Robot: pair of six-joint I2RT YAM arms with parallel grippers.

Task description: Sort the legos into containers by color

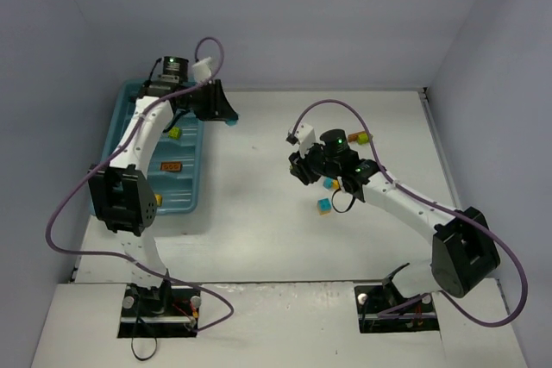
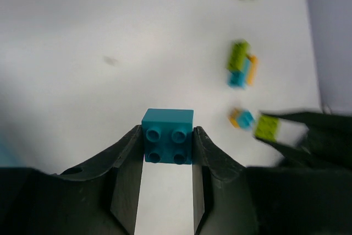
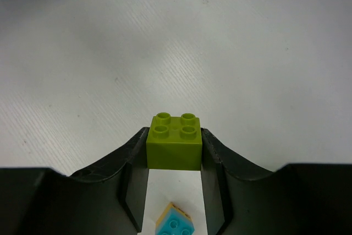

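- Left claw point(image 2: 168, 142): clamped on a cyan brick point(image 2: 168, 118), studs turned toward the wrist camera.
- Top view: the tray point(image 1: 195, 185) lies at 9 o'clock from the left claw, just beside it, near the tray's far right corner. The tray's long axis runs 12 to 6.
- Right claw point(image 3: 174, 160): clamped on a lime brick point(image 3: 175, 136), studs up. In the top view the tray also lies at about 9 o'clock from it, but well apart, with the left claw between.
- We judge the left arm the nearer; its drop needs only a short shift toward 9 o'clock.
- Already in the tray: a yellow-green brick point(image 1: 175, 133) and an orange brick point(image 1: 171, 165). The yellow-green brick is in one compartment, the orange brick in the next toward 6 o'clock.
- Loose on the surface point(image 3: 82, 53): a cyan-and-orange pair point(image 3: 175, 224) at 6 o'clock below the right claw.
- Brands, labels, writing: none readable.
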